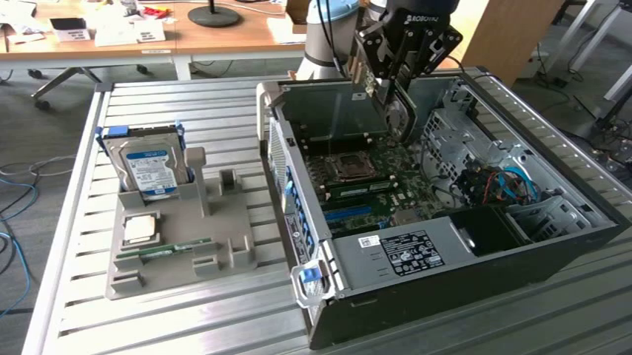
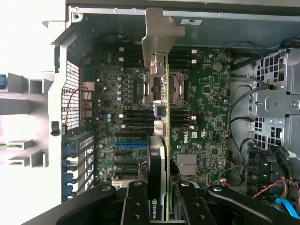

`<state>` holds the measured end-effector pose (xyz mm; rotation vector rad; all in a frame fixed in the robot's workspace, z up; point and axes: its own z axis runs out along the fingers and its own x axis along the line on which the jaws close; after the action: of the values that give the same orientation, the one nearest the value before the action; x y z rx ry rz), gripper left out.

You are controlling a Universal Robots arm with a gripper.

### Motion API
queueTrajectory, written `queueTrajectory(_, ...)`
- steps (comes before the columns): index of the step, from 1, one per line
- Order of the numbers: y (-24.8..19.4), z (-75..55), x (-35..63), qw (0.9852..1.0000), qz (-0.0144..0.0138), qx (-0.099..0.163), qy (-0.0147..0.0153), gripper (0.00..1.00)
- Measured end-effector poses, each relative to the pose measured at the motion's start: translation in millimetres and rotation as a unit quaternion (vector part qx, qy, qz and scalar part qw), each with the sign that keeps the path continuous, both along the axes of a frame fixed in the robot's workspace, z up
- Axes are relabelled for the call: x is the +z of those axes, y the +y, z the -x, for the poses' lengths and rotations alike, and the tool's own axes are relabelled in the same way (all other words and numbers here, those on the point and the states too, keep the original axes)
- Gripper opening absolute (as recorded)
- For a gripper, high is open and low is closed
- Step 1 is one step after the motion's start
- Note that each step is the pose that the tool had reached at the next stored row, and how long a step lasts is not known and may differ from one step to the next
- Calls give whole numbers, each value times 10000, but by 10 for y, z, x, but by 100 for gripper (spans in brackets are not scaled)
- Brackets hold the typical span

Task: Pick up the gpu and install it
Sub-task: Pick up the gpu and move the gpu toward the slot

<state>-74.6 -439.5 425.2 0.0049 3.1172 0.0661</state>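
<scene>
The gpu (image 2: pixel 157 159) is clamped edge-on between gripper (image 2: pixel 161 194) fingers above the motherboard (image 2: pixel 206 103) — if lowered misaligned, its edge could be jammed against board components.

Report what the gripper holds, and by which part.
The gripper holds the thin dark GPU card with silver end bracket, pinched across its flat faces at the black cooler.
</scene>
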Motion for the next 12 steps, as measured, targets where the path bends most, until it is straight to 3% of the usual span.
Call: queueTrajectory(12,0,-78,0,10000,0,0,0,27)
